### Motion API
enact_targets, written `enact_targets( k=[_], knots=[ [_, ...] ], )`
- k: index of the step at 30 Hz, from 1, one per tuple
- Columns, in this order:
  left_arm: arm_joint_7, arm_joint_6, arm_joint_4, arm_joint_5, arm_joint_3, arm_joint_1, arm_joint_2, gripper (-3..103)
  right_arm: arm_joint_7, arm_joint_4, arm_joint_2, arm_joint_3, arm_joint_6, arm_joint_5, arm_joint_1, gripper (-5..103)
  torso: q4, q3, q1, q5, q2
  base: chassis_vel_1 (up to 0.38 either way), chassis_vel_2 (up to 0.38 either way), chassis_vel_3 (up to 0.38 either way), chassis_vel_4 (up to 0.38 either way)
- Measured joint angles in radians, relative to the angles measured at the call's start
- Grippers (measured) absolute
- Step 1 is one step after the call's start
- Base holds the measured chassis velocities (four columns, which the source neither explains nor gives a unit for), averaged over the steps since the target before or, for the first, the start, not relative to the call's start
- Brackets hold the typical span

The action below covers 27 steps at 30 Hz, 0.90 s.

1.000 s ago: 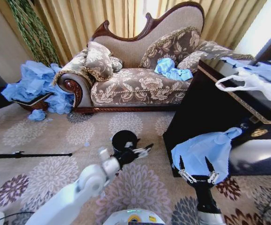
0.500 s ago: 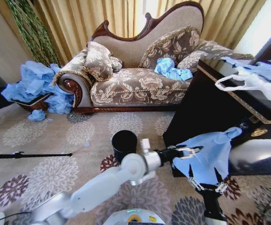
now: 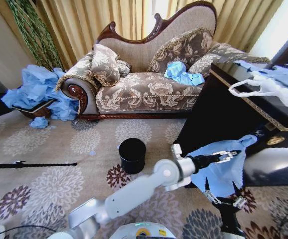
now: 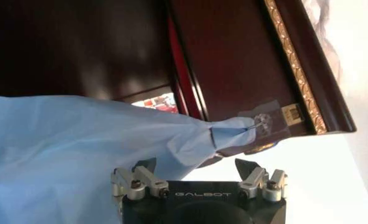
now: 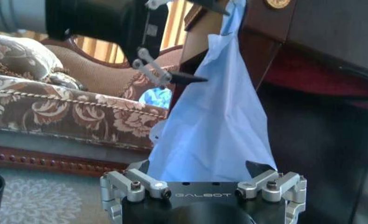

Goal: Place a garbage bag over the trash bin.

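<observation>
bag hung at dark worktop edge, above right claw | left claw open at bag top | right claw open under hem | bin on carpet, well apart | risk: thin film slipping or tearing if pinched shallow

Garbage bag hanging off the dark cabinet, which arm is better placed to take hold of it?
Probably left. The left gripper is open at the garbage bag near its top; the right gripper is open under its bottom edge.
</observation>
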Motion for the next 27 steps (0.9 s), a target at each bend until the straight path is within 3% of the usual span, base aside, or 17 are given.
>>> enact_targets(
  k=[19, 23, 25, 27],
  knots=[
    [0.026, -0.013, 0.040, -0.028, -0.039, 0.015, -0.033, 88, -0.002, -0.006, -0.007, 0.023, -0.006, 0.025, -0.003, 100, -0.0001, 0.000, 0.000, 0.0000, 0.000, 0.000, 0.000, 0.000, 0.000],
    [0.030, -0.012, 0.051, -0.027, -0.041, 0.009, -0.037, 82, -0.002, -0.005, -0.008, 0.025, -0.007, 0.025, -0.004, 100, -0.0001, 0.000, 0.000, 0.0000, 0.000, 0.000, 0.000, 0.000, 0.000],
    [0.033, -0.010, 0.060, -0.026, -0.041, 0.004, -0.041, 66, -0.002, -0.005, -0.010, 0.026, -0.008, 0.025, -0.004, 100, -0.0001, 0.000, 0.000, 0.0000, 0.000, 0.000, 0.000, 0.000, 0.000],
    [0.041, -0.009, 0.063, -0.025, -0.039, 0.003, -0.045, 60, -0.002, -0.005, -0.010, 0.025, -0.009, 0.025, -0.003, 100, -0.0001, 0.000, 0.000, 0.0000, 0.000, 0.000, 0.000, 0.000, 0.000]
  ],
)
